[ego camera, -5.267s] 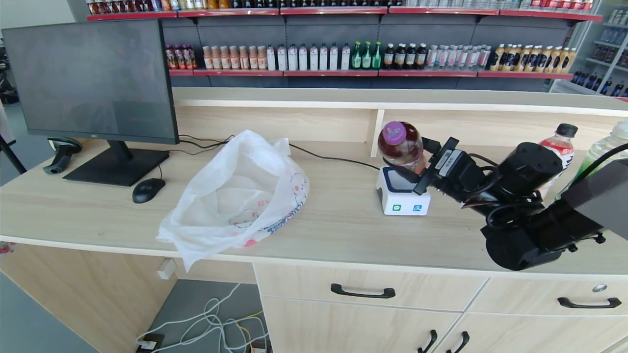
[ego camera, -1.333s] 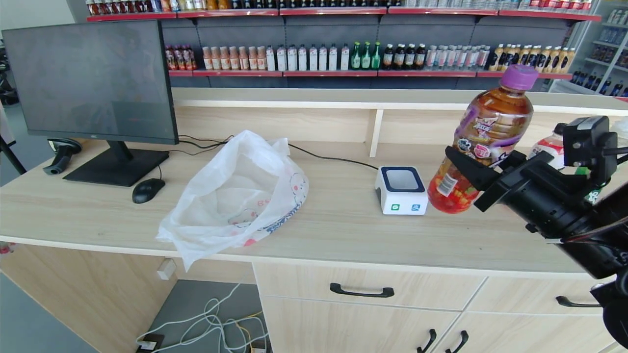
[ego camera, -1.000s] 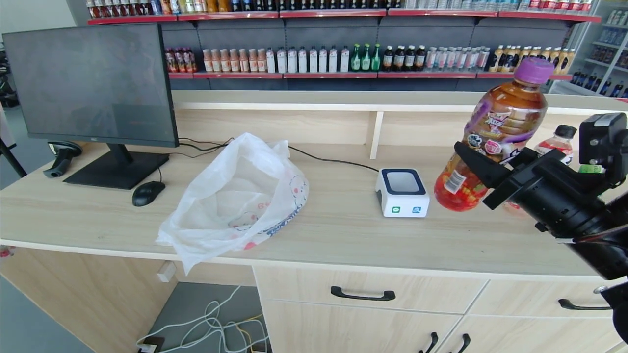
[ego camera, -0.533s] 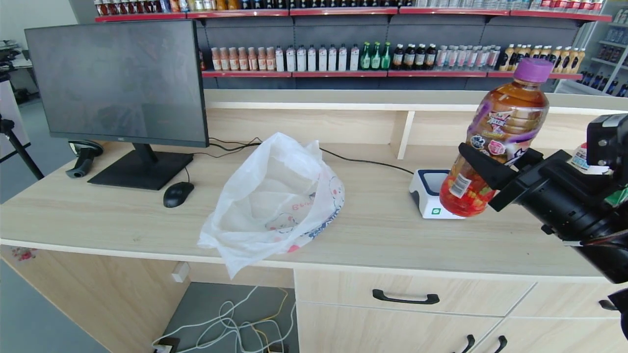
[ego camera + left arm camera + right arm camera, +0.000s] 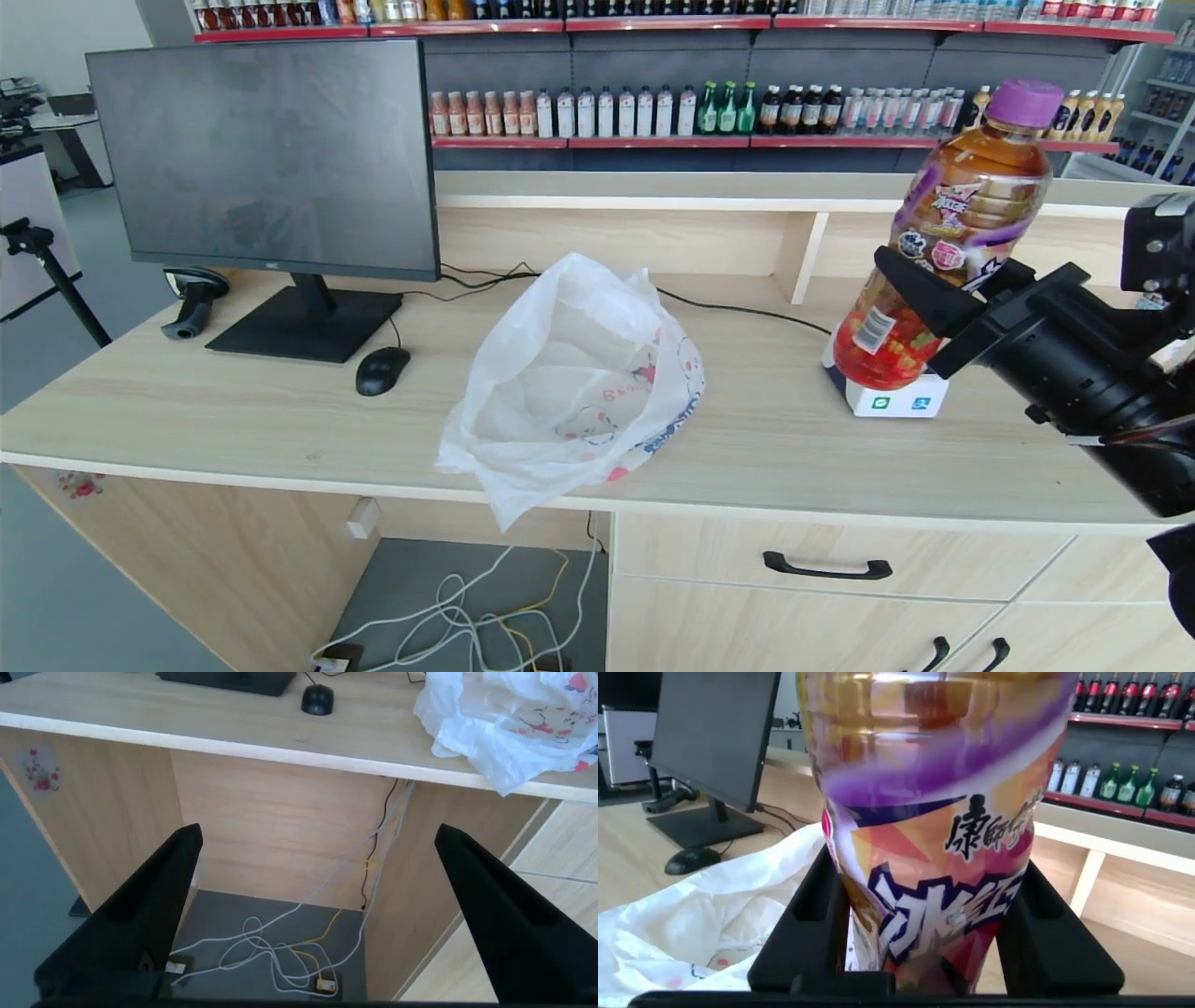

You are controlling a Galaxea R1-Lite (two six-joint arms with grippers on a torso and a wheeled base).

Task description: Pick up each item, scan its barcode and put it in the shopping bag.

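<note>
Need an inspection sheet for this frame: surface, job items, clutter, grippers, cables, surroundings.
Surface: wooden counter, drawers below.
Job's things: bottle roughly upright in right gripper, by scanner; bag open on counter.
Clutter: monitor, mouse, handheld scanner.
Grippers: right gripper shut on bottle; left gripper open, below counter edge.
Cables: cable along counter behind bag; tangle on floor.
Surroundings: drink shelves behind counter.
</note>
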